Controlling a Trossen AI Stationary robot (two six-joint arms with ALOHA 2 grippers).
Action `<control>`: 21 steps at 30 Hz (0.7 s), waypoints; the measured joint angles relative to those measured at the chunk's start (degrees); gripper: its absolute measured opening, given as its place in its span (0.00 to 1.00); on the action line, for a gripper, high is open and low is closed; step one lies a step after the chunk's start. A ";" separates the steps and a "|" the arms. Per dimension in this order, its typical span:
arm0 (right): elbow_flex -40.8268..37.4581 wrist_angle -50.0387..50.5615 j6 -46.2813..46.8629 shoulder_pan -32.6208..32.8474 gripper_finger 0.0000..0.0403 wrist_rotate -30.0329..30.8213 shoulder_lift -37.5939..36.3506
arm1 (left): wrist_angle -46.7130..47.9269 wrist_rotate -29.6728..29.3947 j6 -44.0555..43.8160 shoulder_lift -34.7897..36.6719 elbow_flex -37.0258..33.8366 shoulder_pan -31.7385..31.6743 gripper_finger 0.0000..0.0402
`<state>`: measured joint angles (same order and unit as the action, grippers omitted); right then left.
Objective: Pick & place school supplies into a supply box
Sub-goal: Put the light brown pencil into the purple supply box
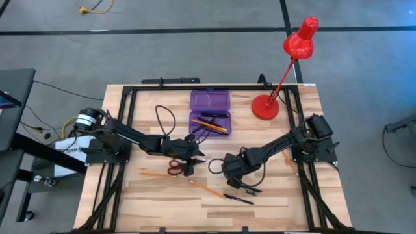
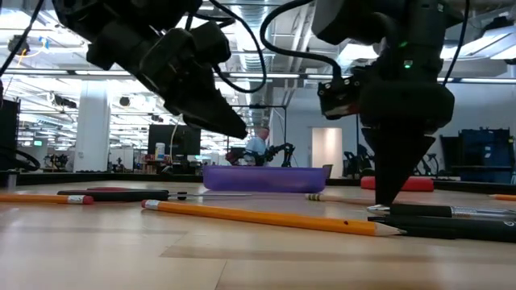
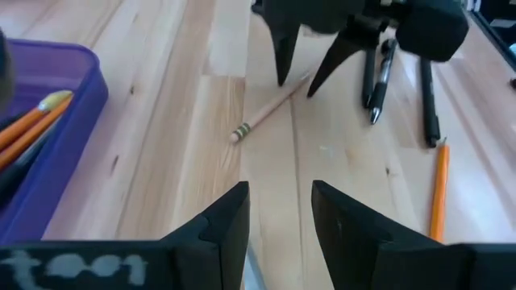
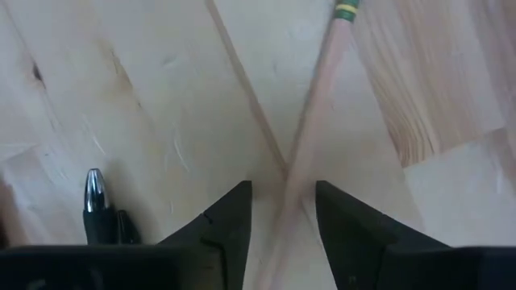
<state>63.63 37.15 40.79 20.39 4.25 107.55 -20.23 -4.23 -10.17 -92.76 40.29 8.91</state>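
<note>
The purple supply box (image 1: 210, 122) lies open near the table's far middle, its lid (image 1: 210, 101) flat behind it and orange pencils (image 1: 211, 123) inside. My right gripper (image 4: 282, 201) is open and points down at the table. Its fingers stand on either side of a pale pencil (image 4: 322, 97) that lies flat, also seen in the left wrist view (image 3: 270, 109). My left gripper (image 3: 280, 201) is open and hovers above the table (image 1: 195, 158) between the box and the red-handled scissors (image 1: 174, 168). The triangular ruler does not show. My right gripper comes at the pale pencil from above, fingers across its shaft (image 4: 298, 173), a little way from the plain end. The pencil lies flat on the table. Whether either finger touches it, I cannot tell.
Black pens (image 1: 247, 188) lie just near of the right gripper, another pen (image 1: 239, 199) and an orange pencil (image 1: 205, 188) nearer the front edge, one more pencil (image 1: 153, 174) to the left. A red desk lamp (image 1: 265, 107) stands right of the box. Black cables loop beside both grippers.
</note>
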 joint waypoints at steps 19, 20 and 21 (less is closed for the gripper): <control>-2.25 -12.54 -14.29 -1.60 0.01 -1.90 0.32 | 10.55 2.05 1.70 -0.18 0.02 1.24 0.31; -2.24 -13.28 -14.31 -1.83 0.01 -1.97 0.33 | 10.52 1.98 1.67 -0.23 0.02 1.37 0.31; -2.24 -13.88 -14.31 -2.09 0.01 -2.00 0.34 | 10.53 1.76 1.61 -0.25 0.02 1.49 0.31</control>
<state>61.39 23.26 26.49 18.30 2.26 107.90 -9.70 -2.47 -8.56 -93.01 40.32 10.40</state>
